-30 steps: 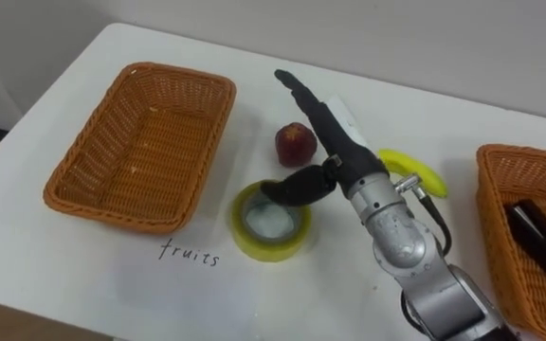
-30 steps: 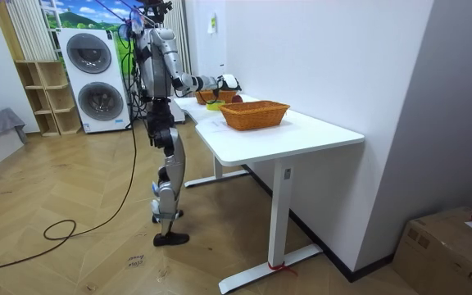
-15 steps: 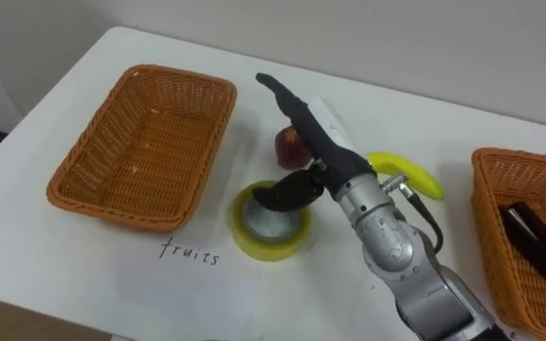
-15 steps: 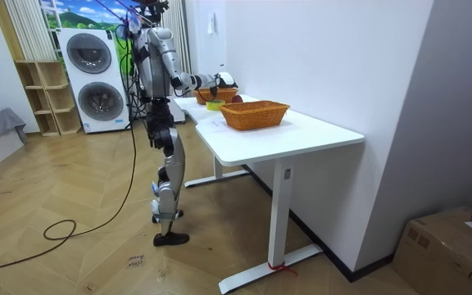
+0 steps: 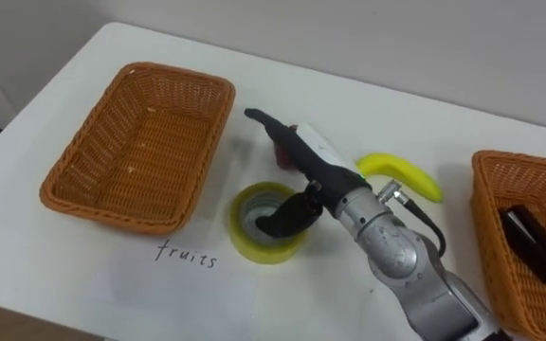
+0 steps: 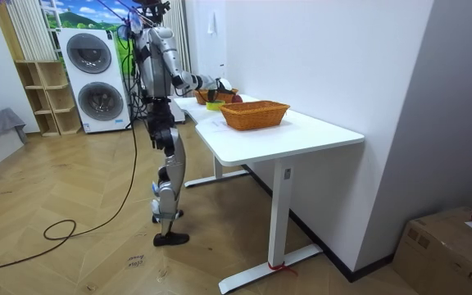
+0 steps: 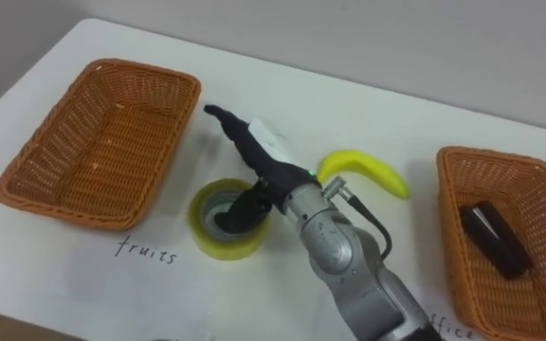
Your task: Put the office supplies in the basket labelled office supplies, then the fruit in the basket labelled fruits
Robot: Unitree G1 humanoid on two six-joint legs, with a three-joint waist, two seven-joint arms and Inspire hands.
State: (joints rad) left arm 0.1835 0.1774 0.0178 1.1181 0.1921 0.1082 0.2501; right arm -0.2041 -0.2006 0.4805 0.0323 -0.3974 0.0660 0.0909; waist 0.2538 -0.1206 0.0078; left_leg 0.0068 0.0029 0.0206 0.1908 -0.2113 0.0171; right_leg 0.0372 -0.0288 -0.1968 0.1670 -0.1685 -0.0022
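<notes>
Right hand is hovering unclenched, thumb inside the tape roll; next: pinching it, carrying toward the three-o'clock basket.

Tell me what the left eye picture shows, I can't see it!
The robot's right hand reaches over a yellow tape roll, its thumb dipping into the hole. An empty wicker basket sits to the left, a banana to the right.

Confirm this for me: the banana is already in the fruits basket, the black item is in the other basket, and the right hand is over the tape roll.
Not quite. The banana lies on the table, between the right hand and the other basket, not in the fruits basket; the left eye view shows it. The rest stands.
</notes>
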